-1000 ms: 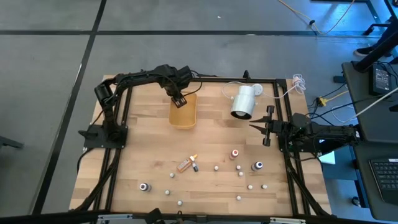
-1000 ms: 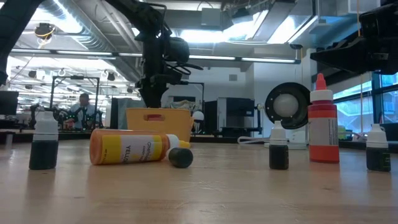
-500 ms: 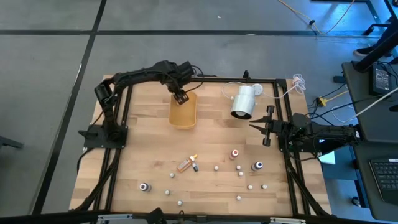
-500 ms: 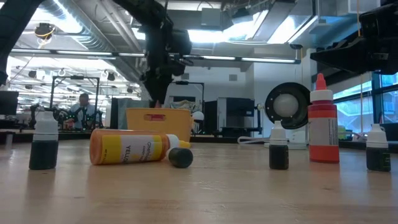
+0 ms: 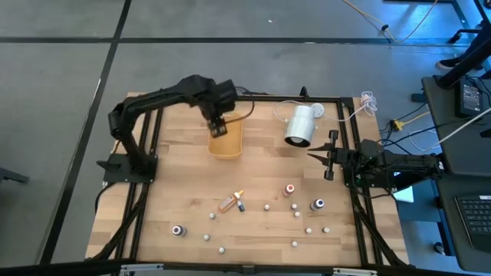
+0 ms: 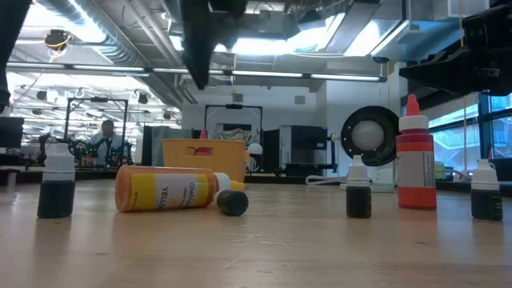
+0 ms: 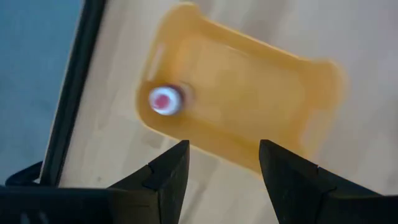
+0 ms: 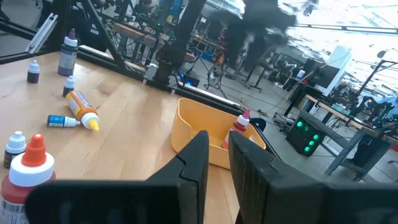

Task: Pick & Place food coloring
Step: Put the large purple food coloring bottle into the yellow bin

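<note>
Hovering over the orange plastic tray at upper centre of the high view, left gripper has fingers apart w/ nothing betw. them; one red-capped bottle lies inside the tray. Rest of the food coloring, small white-capped bottles and larger ones with coloured tips, sits scattered on the wood-grain table lower centre. Right gripper waits at right edge, fingers slightly apart, empty

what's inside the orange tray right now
One red-capped food coloring bottle stands in the orange tray, near one end wall. The rest of the tray floor looks bare. The open left gripper hovers above it.
</note>
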